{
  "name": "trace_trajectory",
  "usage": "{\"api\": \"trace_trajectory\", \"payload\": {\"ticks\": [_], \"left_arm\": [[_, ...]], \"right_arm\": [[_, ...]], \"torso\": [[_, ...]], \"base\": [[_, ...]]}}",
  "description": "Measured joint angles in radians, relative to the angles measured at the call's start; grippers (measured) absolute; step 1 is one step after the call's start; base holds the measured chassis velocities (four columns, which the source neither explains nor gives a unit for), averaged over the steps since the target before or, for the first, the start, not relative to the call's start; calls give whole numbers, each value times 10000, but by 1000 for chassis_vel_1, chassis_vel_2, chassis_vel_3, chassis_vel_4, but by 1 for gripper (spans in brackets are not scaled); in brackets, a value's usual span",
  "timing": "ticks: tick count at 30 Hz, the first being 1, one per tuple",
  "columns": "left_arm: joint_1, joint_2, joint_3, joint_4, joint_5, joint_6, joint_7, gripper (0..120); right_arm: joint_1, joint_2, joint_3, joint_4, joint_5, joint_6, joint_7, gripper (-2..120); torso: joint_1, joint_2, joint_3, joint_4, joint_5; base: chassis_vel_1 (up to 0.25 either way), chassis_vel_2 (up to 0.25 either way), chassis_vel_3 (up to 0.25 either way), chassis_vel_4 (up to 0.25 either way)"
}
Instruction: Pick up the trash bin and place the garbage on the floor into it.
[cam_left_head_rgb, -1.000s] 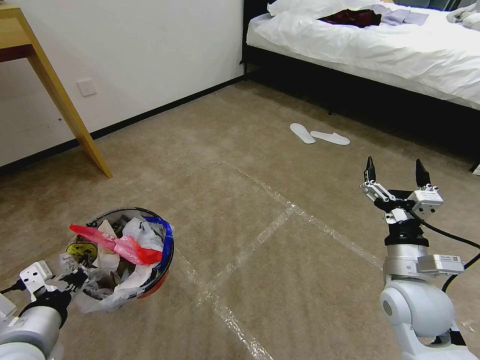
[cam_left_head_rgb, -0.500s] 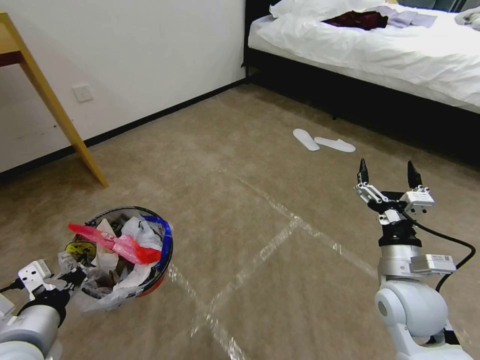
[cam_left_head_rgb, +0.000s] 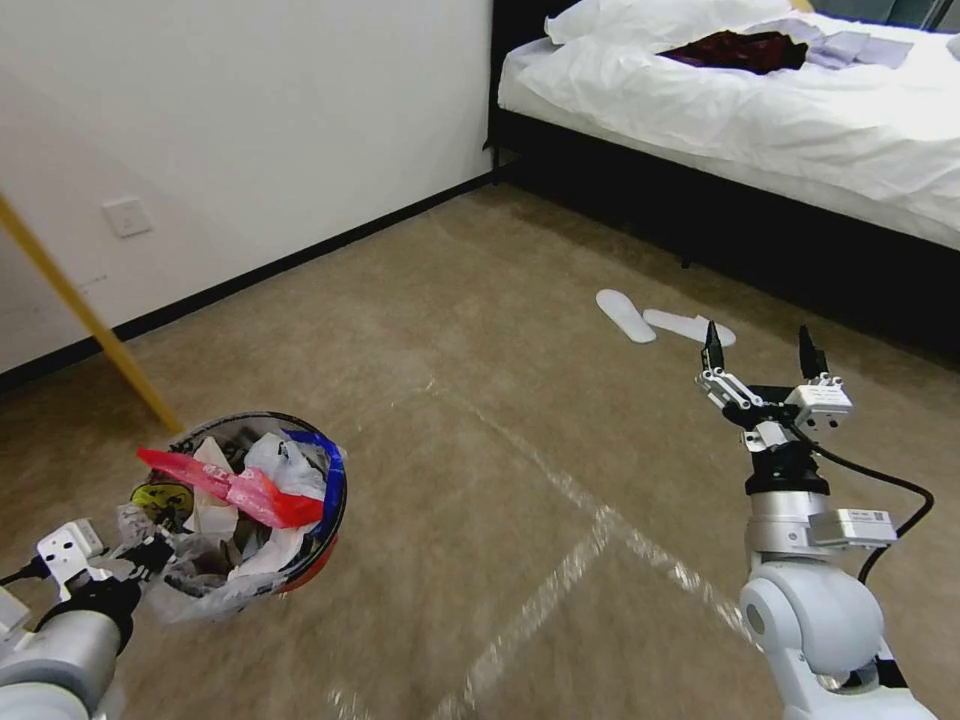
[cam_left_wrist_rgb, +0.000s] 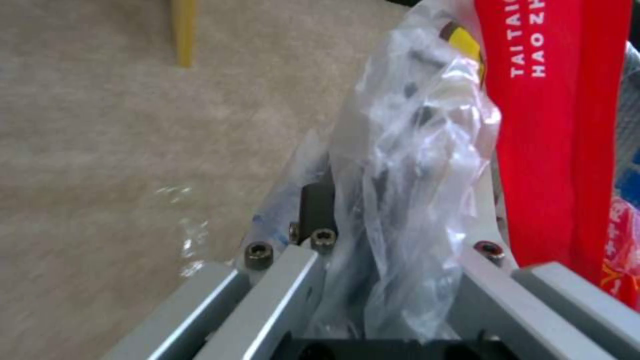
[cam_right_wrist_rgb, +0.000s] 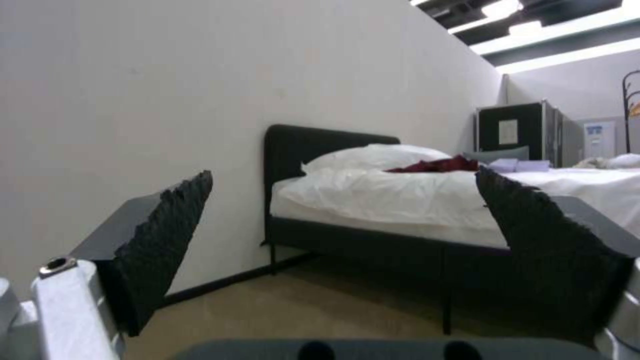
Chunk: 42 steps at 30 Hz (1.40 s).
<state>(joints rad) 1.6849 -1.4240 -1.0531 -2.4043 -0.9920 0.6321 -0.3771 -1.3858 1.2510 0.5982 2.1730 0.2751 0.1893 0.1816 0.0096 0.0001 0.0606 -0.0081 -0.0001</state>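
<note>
Floor: tan carpet (cam_left_head_rgb: 420, 330) with pale strips of clear tape (cam_left_head_rgb: 560, 560) crossing it
Wall: white wall (cam_left_head_rgb: 250, 110), black skirting along its foot, a white socket plate (cam_left_head_rgb: 127, 216) low down
Table leg: slanted yellow wooden leg (cam_left_head_rgb: 85, 315) at the left, foot on the carpet
Bed: black frame (cam_left_head_rgb: 720, 235) with white bedding (cam_left_head_rgb: 760, 100), in the far right corner
On the bed: dark red garment (cam_left_head_rgb: 740, 48), pale lilac cloths (cam_left_head_rgb: 850, 45) beside it
Slippers: two white slippers (cam_left_head_rgb: 655, 320) lying on the carpet near the bed

trash bin (cam_left_head_rgb: 300, 560) | red, bag-lined, held above carpet | garbage (cam_left_head_rgb: 240, 490) heaped inside
</note>
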Motion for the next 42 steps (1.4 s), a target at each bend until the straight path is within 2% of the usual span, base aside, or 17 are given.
{"api": "trace_trajectory", "payload": {"ticks": [15,42], "left_arm": [[51,-69,14,-73,9,1,-8,1],[121,-161,58,-148,43,1,-2,1]], "right_arm": [[44,-14,-272,-20,25,59,114,100],[-30,26,-387,-83,-139,400,136,100]], "torso": [[0,-1,0,-2,1],[-2,-2,2,-1,0]], "base": [[-298,317,298,-303],[-233,230,224,-225]]}}
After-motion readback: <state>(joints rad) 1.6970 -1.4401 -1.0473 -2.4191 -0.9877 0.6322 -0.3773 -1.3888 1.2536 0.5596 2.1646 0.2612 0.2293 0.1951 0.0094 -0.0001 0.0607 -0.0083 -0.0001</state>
